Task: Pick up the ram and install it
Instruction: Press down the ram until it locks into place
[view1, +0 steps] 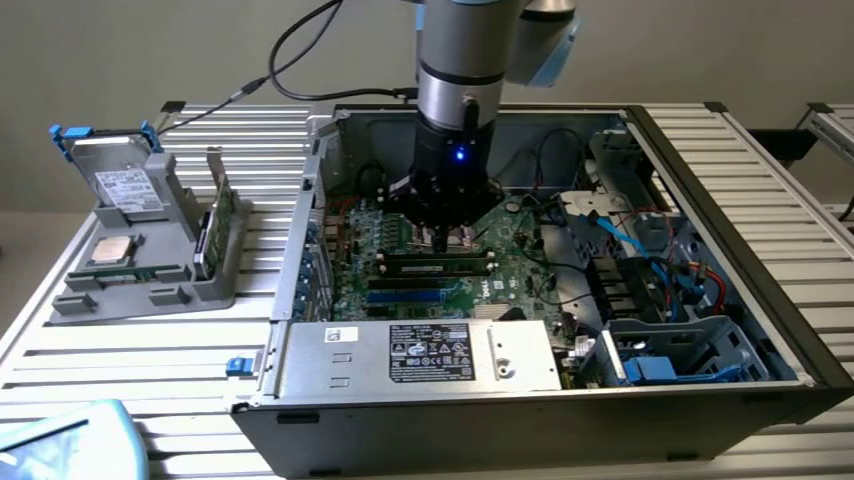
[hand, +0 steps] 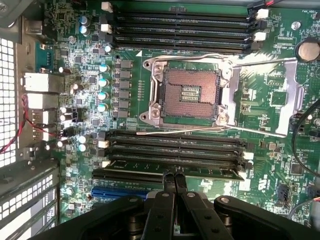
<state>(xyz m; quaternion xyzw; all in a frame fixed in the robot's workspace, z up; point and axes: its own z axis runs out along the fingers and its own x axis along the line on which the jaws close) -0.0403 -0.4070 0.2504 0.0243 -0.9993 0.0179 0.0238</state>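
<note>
The ram (hand: 167, 173) is being pressed into a motherboard slot (hand: 175, 150) by the closed, empty gripper (hand: 173, 181); even, vertical pressure is judged essential

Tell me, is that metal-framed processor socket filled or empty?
Empty: the processor socket shows its bare contact grid, with no chip seated inside.

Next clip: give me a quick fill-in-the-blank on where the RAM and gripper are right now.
1. The gripper fingers are ____.
2. The ram lies in a motherboard ____, under the gripper.
3. The processor socket is ____, with no chip in it.
4. The hard drive stands on the grey rack, ____ the computer case.

Missing words: shut; slot; empty; outside
</note>
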